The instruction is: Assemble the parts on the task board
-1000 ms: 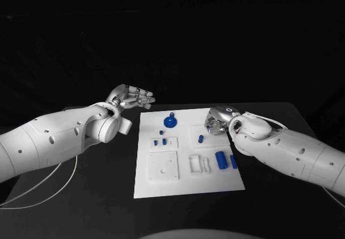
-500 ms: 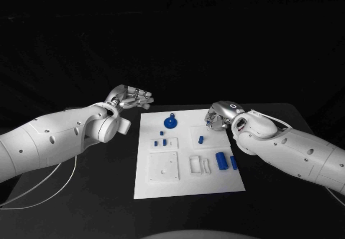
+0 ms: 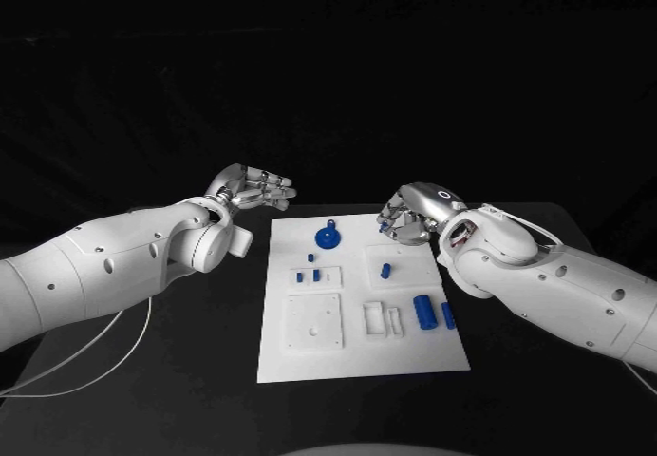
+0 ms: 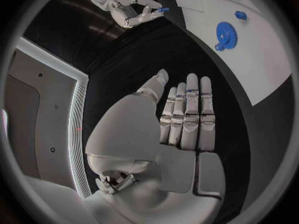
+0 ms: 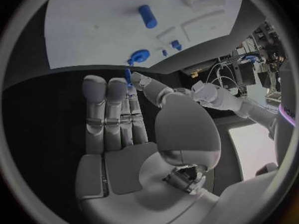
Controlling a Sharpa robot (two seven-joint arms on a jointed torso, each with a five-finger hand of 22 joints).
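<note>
Head view: right robot hand (image 3: pixel 406 217) pinches small blue part (image 5: pixel 128 76) above task board (image 3: pixel 411 347); left robot hand (image 3: pixel 254 188) open

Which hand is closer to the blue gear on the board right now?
Left, narrowly. The left hand hovers off the board's far left corner from the blue gear; the right hand hovers beyond its other side.

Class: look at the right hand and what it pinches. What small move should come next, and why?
Probably carry the right hand inward over the white task board and start lowering. It pinches a small blue pin above the board's far right corner, not yet in any seat. The left hand holds nothing, off the board.
</note>
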